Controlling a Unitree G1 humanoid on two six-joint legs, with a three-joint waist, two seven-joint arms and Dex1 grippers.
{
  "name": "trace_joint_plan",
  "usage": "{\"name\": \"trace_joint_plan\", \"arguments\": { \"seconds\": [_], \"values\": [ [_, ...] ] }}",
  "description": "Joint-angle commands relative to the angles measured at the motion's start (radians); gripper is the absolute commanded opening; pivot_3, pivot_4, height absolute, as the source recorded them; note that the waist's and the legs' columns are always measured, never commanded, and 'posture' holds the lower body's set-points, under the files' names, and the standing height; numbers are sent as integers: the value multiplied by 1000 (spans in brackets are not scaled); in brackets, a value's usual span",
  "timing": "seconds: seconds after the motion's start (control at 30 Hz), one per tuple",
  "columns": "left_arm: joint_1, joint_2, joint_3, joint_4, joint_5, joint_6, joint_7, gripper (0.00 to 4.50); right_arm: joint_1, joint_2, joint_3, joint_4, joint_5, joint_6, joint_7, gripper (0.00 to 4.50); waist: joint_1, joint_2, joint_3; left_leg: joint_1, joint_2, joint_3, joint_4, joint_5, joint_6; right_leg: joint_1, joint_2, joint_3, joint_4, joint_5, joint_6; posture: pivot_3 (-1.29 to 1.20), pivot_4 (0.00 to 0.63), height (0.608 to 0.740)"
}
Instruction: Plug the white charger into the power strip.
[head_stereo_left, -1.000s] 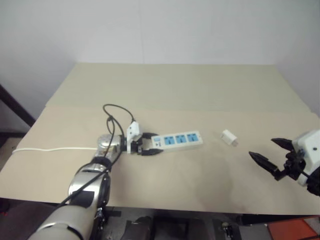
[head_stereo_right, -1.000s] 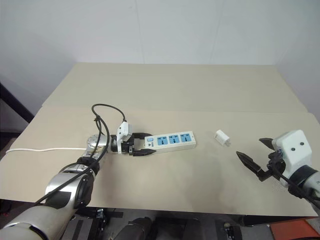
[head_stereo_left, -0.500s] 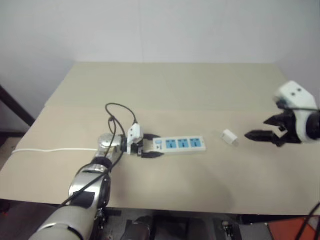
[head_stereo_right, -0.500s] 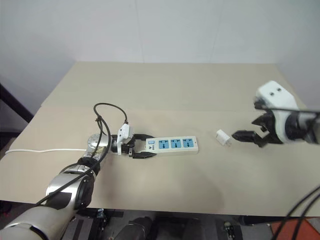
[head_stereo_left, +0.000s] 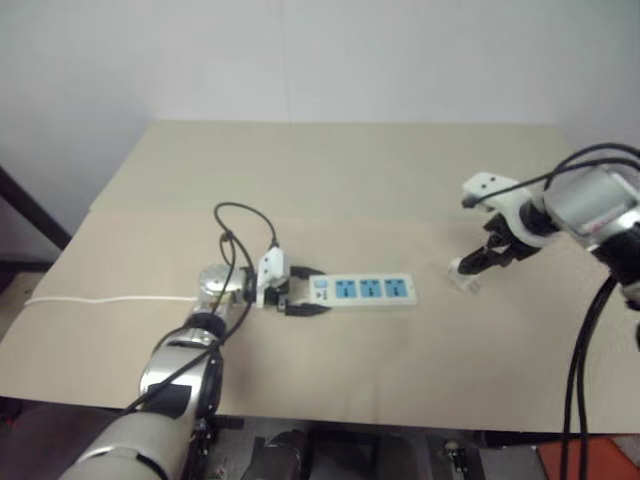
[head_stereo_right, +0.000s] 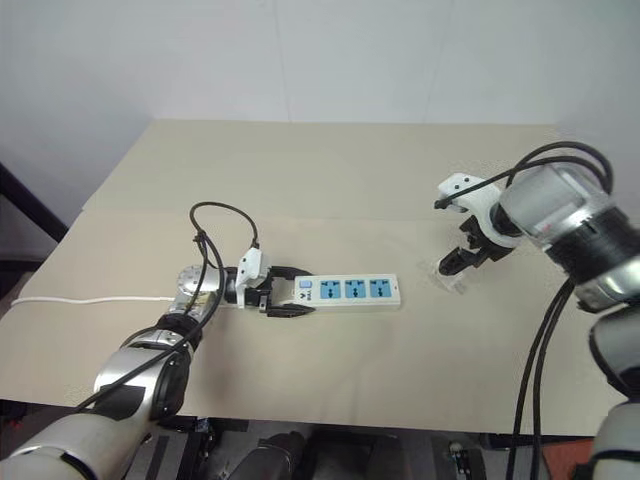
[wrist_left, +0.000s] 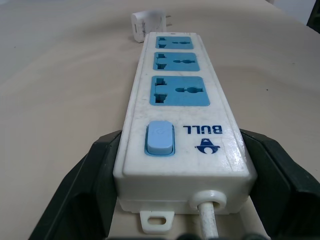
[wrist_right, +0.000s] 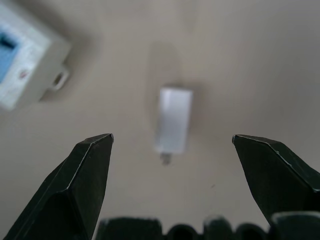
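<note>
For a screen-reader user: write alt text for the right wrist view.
The right gripper hangs open above the white charger, which lies on the tan table centred between the two black fingers. One end of the power strip lies off to the side.

My head stereo pair looks forward and down over the worktop (head_stereo_left: 330, 170) from high up, far enough to take in both arms; the two eyes share nearly the same scene, slightly offset sideways. My left wrist camera sits low, very near, looking along the strip (wrist_left: 182, 95) from its switch end, with the charger (wrist_left: 148, 25) past the far end. My right wrist camera looks steeply down, close, on the charger (wrist_right: 173, 120) between its pincer (wrist_right: 200, 165) fingers, strip end (wrist_right: 25, 65) at the edge. Both wrist views share the charger and strip.
</note>
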Motion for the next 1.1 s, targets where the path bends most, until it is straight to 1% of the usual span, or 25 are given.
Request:
{"name": "trace_joint_plan", "arguments": {
  "seconds": [0.03, 0.17, 0.33, 0.5, 0.73, 1.1],
  "values": [
    [25, -12, -40, 2, 25, -5, -15, 3260, -51, 58, -31, 141, -88, -87, 25, 4500, 0, 1, 0, 0, 0, 0, 0, 0, 0, 0, 0, 0, 0, 0, 0, 0, 150, 740],
    [31, -10, -41, -2, 23, -2, -25, 3260, -71, 118, -55, 234, -135, -115, 72, 4500, -1, 1, -1, 0, 0, -1, 0, 0, -1, 0, 0, 0, 2, 0, 0, 0, 150, 740],
    [37, -2, -45, -5, 23, -2, -28, 3260, -63, 157, -72, 294, -178, -145, 134, 4500, -3, 2, -1, 0, 0, -1, 0, 1, -1, -3, 0, 0, 6, 0, 0, 0, 150, 740],
    [41, 2, -48, -8, 22, -3, -26, 3260, -45, 190, -101, 333, -210, -164, 164, 4500, -5, 3, -2, 0, 0, -1, 0, 1, -2, -5, 0, 1, 9, 0, 0, 0, 150, 740],
    [50, 12, -52, -10, 27, -6, -17, 3260, -29, 249, -144, 447, -258, -220, 147, 4500, -7, 4, -2, 0, 0, -1, 0, 1, -2, -5, 0, 1, 10, 0, 0, 0, 150, 740],
    [68, 35, -52, -24, 19, -10, -16, 3260, -15, 312, -196, 574, -330, -296, 173, 4500, -24, 5, -4, 0, 0, -1, 0, 2, -3, -5, 0, 2, 11, 0, 0, 0, 150, 740]
  ]
}}
